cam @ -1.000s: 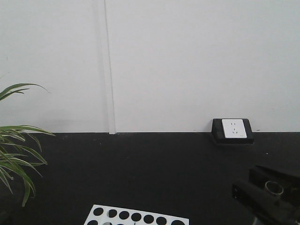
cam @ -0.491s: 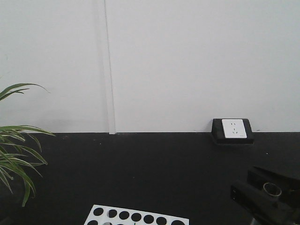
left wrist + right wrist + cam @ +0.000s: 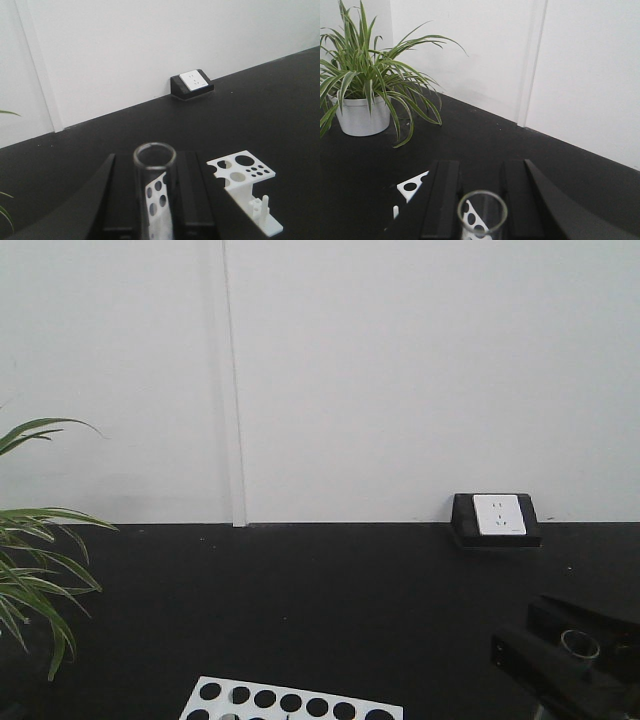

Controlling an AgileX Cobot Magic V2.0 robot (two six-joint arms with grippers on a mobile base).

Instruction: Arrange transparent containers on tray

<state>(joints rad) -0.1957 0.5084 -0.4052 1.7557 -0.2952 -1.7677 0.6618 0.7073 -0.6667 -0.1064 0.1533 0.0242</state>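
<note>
Narrow clear glass tubes [image 3: 154, 200] sit pinched in our left gripper [image 3: 150, 160] and right gripper [image 3: 482, 180]; we judge neither placed in the white holed rack [image 3: 290, 702] yet.

the right tool [image 3: 518, 632], low at the right edge of the front view, has slid a little to the left and dipped slightly over the past second, with most of the shift in the first half. the glass tube [image 3: 578, 643] between its fingers has travelled with it, its rim now marginally lower and further left.
</note>
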